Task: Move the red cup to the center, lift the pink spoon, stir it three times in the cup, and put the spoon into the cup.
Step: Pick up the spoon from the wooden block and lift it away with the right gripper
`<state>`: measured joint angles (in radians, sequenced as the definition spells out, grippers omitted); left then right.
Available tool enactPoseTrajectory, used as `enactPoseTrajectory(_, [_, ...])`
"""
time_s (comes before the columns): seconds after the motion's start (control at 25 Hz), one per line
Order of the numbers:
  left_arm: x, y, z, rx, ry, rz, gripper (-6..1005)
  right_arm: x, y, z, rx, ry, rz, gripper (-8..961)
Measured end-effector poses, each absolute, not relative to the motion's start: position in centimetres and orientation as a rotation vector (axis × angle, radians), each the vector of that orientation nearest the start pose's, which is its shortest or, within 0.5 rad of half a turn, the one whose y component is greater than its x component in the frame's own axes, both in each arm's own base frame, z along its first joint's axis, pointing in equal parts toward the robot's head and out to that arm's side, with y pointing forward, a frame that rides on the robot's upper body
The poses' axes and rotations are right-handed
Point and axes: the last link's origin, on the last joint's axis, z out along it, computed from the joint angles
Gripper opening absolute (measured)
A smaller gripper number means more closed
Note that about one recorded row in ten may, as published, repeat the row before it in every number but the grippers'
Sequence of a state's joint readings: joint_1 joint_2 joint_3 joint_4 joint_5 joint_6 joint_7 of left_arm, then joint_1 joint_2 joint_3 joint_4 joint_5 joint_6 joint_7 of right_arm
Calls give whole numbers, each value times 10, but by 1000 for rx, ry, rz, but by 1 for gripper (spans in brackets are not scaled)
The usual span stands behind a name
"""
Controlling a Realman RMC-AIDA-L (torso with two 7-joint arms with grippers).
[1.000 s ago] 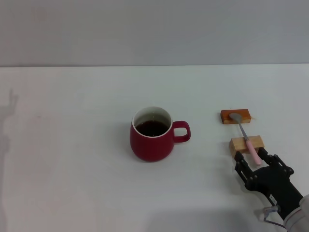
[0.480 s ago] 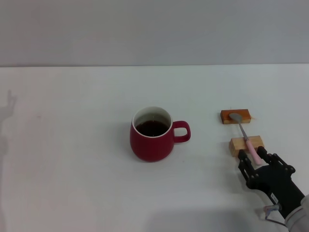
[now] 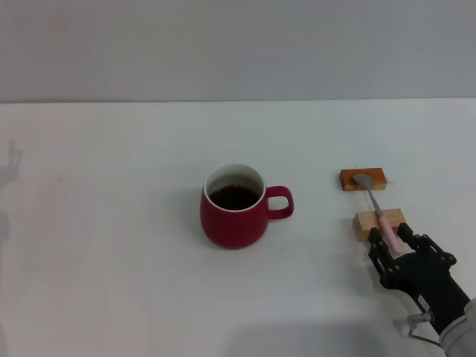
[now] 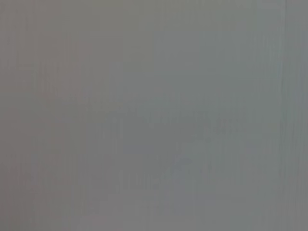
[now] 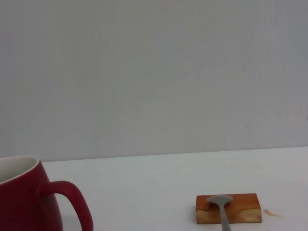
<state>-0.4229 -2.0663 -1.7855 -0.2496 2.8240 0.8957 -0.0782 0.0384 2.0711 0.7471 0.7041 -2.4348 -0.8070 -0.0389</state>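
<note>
Closing its fingers (image 3: 376, 239), the right gripper (image 3: 392, 242) is straddling the pink spoon (image 3: 381, 216)'s handle tip between them.

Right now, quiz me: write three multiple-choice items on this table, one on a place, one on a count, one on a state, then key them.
1. Where does the spoon lie?
A. inside the cup
B. across two wooden blocks
C. flat on the table left of the cup

2. How many wooden blocks are on the table?
A. one
B. two
C. four

3. What state is the cup in?
A. upright, with dark liquid inside
B. tipped on its side
C. upright and empty

Key:
1 B: the bowl rests on the darker block and the pink handle crosses the paler block.
2 B: only those two blocks show.
3 A: the cup stands upright, dark liquid below its white rim, handle toward the right gripper, which is at the spoon's handle end.
</note>
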Motion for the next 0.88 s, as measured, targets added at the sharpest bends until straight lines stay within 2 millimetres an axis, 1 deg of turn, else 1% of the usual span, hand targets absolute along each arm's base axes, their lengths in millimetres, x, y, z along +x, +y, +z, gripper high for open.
enactPoseTrajectory(0.2, [-380, 353, 57, -1236, -694, -521, 846, 308, 239, -99, -1819, 809, 600, 482])
enactPoseTrajectory(0.68, [-381, 352, 57, -1233, -693, -522, 846, 309, 238, -99, -1814, 809, 599, 386])
enactPoseTrajectory(0.88, [-382, 350, 58, -1229, -692, -521, 846, 309, 238, -98, -1812, 809, 600, 389])
